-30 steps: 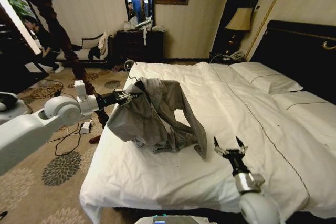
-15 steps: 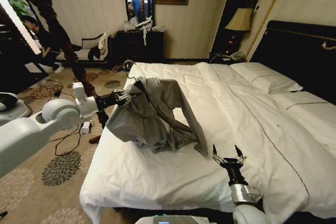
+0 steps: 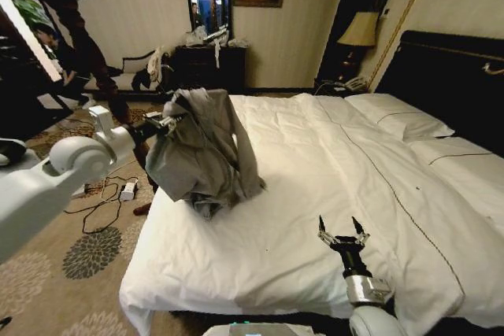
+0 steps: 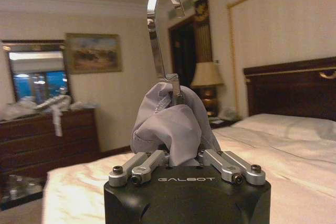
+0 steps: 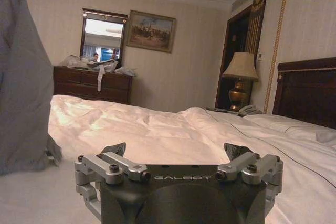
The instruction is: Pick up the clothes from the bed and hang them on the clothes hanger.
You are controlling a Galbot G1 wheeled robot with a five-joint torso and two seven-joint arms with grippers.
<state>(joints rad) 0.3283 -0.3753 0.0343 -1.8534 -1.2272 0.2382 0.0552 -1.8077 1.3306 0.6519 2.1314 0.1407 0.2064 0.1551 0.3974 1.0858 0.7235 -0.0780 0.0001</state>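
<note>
The grey clothes (image 3: 201, 151) hang bunched at the bed's (image 3: 331, 163) left edge, their lower end touching the white duvet. My left gripper (image 3: 163, 123) is shut on the fabric's top. In the left wrist view the fingers (image 4: 144, 163) clamp the grey fabric (image 4: 168, 124), and the clothes hanger's silver hook (image 4: 156, 40) rises out of it; the hanger's shoulders are hidden under the cloth. My right gripper (image 3: 341, 235) stands open over the near part of the duvet, well apart from the clothes. Its open gripper (image 5: 176, 153) holds nothing, with the grey clothes (image 5: 21, 77) off to one side.
A tall dark coat stand (image 3: 79, 37) rises at the far left above patterned carpet with cables and a power strip (image 3: 126, 190). A dark dresser (image 3: 209, 64) stands against the back wall. Pillows (image 3: 402, 123), a dark headboard (image 3: 457, 76) and a lamp (image 3: 358, 29) lie right.
My left arm has swung left and up with the clothes, gathering them off the duvet's middle to the bed's left edge. The right gripper drew back earlier and now holds still.
</note>
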